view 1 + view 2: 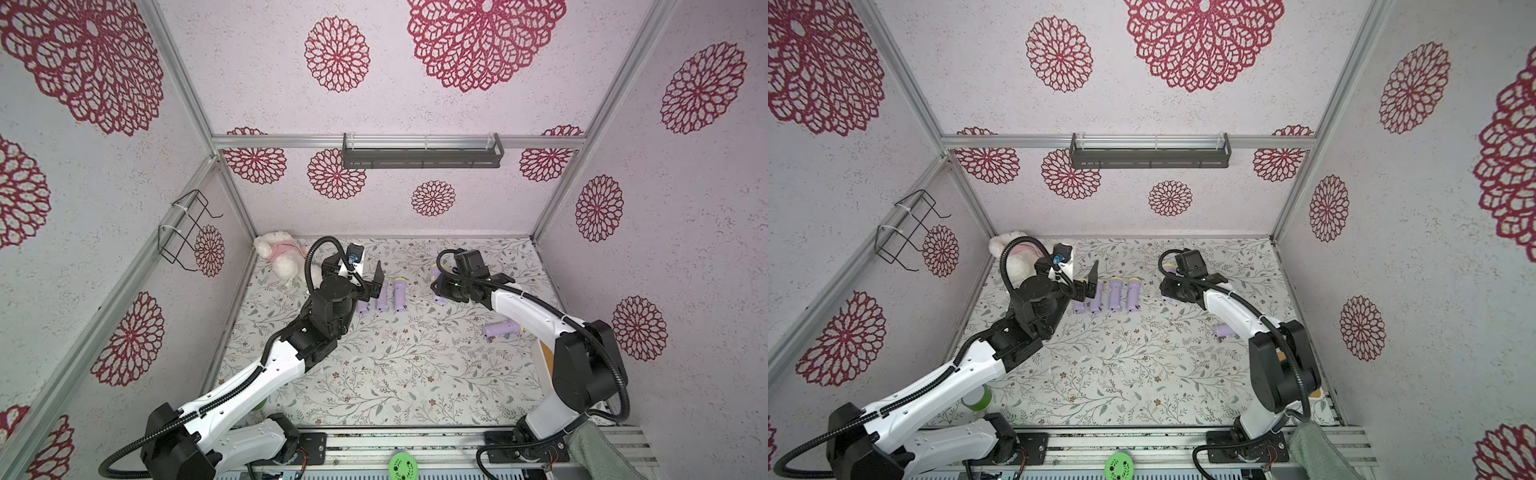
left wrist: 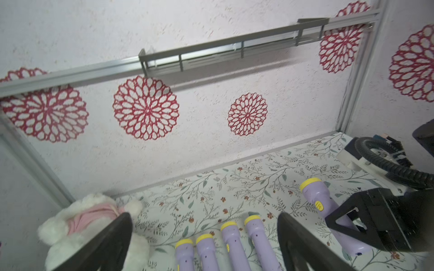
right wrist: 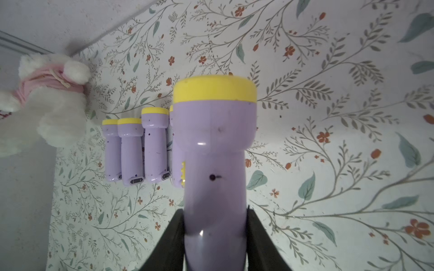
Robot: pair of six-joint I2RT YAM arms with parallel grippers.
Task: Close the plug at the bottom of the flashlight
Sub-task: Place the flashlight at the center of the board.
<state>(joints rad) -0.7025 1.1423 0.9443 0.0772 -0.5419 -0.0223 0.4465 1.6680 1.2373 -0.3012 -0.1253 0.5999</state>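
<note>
My right gripper (image 3: 215, 211) is shut on the handle of a lilac flashlight (image 3: 215, 140) with a yellow head, held just above the table at the back right (image 1: 434, 273). The jaws leave its bottom end free. Several more lilac flashlights (image 2: 232, 246) lie side by side at the back centre, and dark oval plugs (image 3: 137, 180) show at their bottoms. My left gripper (image 2: 203, 217) hangs wide open above this row with nothing between its fingers (image 1: 378, 272). Another flashlight (image 1: 500, 330) lies alone on the right.
A white and pink plush toy (image 1: 278, 255) sits in the back left corner, close to my left gripper. A grey shelf (image 1: 422, 156) hangs on the back wall and a wire basket (image 1: 187, 230) on the left wall. A green cup (image 1: 978, 397) stands by the left arm's base.
</note>
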